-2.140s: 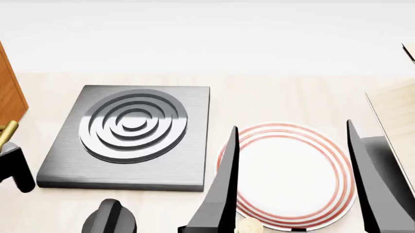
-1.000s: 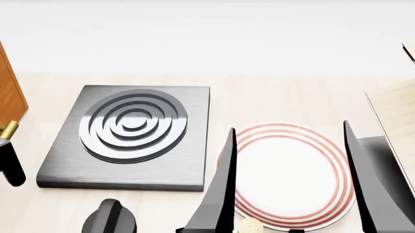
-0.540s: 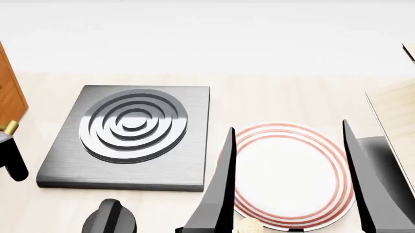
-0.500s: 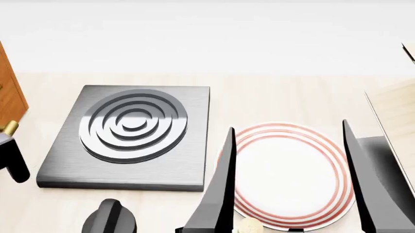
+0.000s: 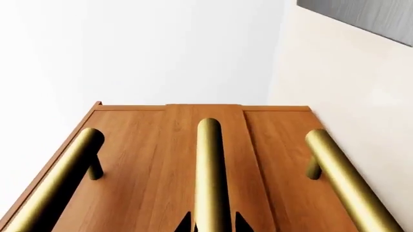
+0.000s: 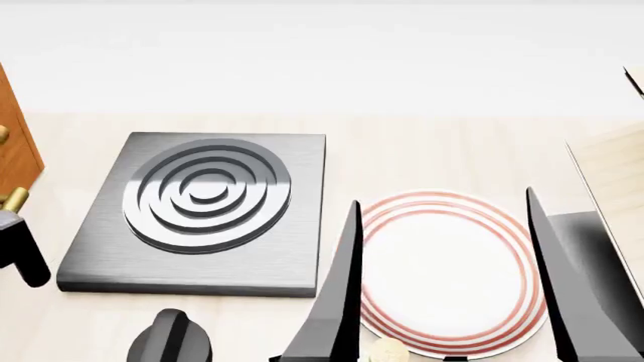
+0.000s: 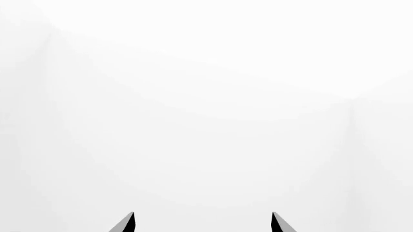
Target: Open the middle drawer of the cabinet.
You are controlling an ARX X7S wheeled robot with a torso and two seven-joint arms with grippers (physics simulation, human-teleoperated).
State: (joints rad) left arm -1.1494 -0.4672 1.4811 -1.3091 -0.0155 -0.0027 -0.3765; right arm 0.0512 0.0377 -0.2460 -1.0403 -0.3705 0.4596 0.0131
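- The middle drawer (image 5: 213, 145) occupies the centre strip of the cabinet (image 5: 142, 159) front in the left wrist view. Its front stands slightly proud of the two neighbouring fronts.
- The brass handle (image 5: 210, 179) of the middle drawer runs down the centre of that view, between two like handles, one on each neighbouring front.
- The left gripper (image 5: 212, 223) is at the handle of the middle drawer. Its two dark fingertips (image 5: 185, 224) show one on each side of the bar, close against it. The gripper is clamped on the handle, as far as the view shows.
- In the head view, the cabinet appears only as an orange-brown edge at the far left, with a brass handle end just below it. The dark body of the left arm (image 6: 23, 253) sits directly under that handle end.
- The cabinet stands on a pale worktop (image 6: 443, 154).
- A dark grey stove plate (image 6: 201, 211) with concentric rings lies on the worktop, just right of the cabinet.
- A white plate (image 6: 443, 271) with red rings lies to the right of the stove plate, near but not touching it.
- The right gripper (image 6: 443, 302) is raised over the white plate. Its two dark fingers (image 6: 337, 302) stand well apart, with nothing between them.
- The right wrist view shows only the two fingertips against a plain white background.
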